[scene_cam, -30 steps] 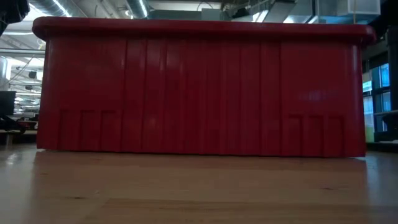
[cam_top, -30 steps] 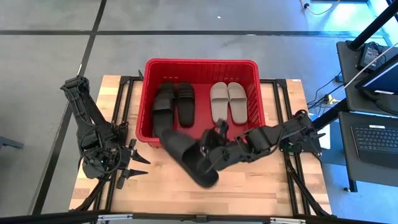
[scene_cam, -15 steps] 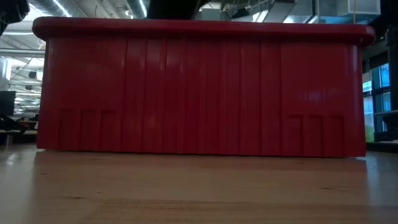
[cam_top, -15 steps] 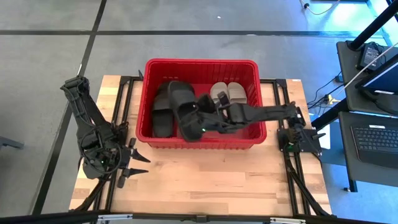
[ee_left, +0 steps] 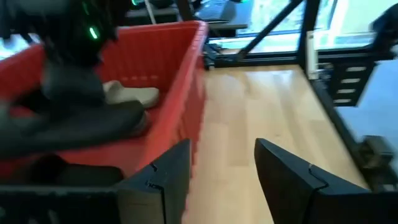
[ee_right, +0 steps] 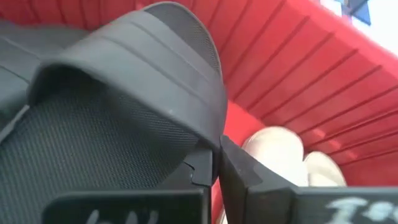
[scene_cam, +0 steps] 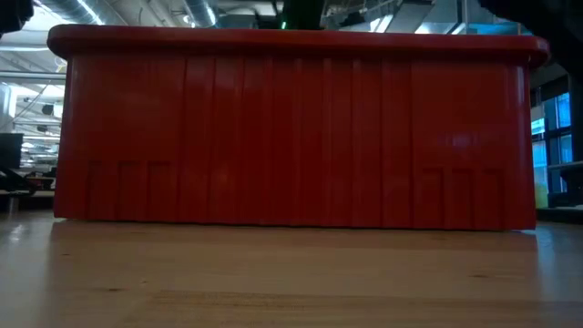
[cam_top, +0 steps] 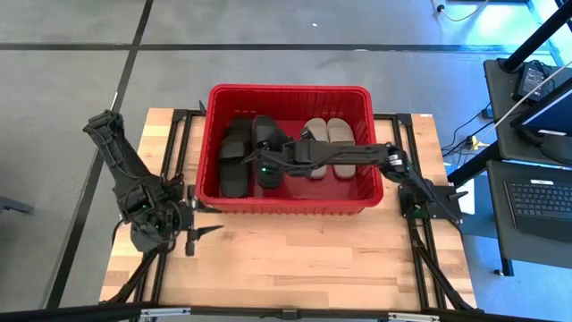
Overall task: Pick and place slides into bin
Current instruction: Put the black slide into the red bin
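Observation:
The red bin (cam_top: 368, 98) stands at the table's far middle. In it lie two beige slides (cam_top: 326, 143) at the right and black slides (cam_top: 234, 156) at the left. My right gripper (cam_top: 266, 164) reaches into the bin from the right and is shut on another black slide (cam_top: 266, 139), over the black ones. My left gripper (cam_top: 207, 219) is open and empty, high over the table by the bin's near left corner. The low view shows only the bin's near wall (scene_cam: 291, 137). My right gripper pinches the side edge of the black slide's ribbed strap (ee_right: 208, 127) between its two fingers (ee_right: 202, 167). The fingers come slanting down from the table's right. The slide sits inside the bin under the gripper (ee_left: 68, 124). I cannot tell whether it rests on the slides below.
Bare wooden table (cam_top: 295, 259) lies in front of the bin. Black frame rails (cam_top: 174, 134) run along the table's left and right sides. Desks with laptops (cam_top: 545, 197) stand beyond the right edge.
My right gripper has carried the black slide from in front of the bin up over the near wall and down into the bin, toward the far left. The slide has turned and now points lengthwise toward the far edge. My left gripper has turned slightly toward the bin.

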Controlling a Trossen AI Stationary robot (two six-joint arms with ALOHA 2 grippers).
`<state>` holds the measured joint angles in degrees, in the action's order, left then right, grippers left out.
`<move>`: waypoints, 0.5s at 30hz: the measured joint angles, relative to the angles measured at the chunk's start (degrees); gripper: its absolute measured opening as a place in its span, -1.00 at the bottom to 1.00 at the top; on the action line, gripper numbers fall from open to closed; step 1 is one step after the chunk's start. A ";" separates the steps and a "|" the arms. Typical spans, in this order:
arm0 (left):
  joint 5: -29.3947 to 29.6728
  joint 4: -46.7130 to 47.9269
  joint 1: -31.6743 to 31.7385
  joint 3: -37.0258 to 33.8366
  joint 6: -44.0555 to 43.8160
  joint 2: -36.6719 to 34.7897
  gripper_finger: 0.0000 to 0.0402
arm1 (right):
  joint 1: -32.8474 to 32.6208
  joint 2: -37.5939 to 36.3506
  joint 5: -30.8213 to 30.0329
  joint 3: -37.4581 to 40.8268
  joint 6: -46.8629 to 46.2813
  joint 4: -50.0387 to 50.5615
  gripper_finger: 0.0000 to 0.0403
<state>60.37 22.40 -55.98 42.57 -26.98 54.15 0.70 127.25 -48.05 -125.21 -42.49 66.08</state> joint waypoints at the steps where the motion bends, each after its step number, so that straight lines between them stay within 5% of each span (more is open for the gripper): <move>1: 0.36 0.16 0.78 0.00 0.96 -0.19 -0.15 | 0.49 0.76 0.38 0.00 -0.33 0.02 -0.93; 15: -1.21 5.88 8.91 0.00 8.07 -9.74 -0.15 | 1.83 3.62 4.39 0.02 -2.98 -0.20 -0.93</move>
<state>59.16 28.28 -47.07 42.57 -18.91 44.41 2.52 130.87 -43.66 -125.19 -45.47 65.89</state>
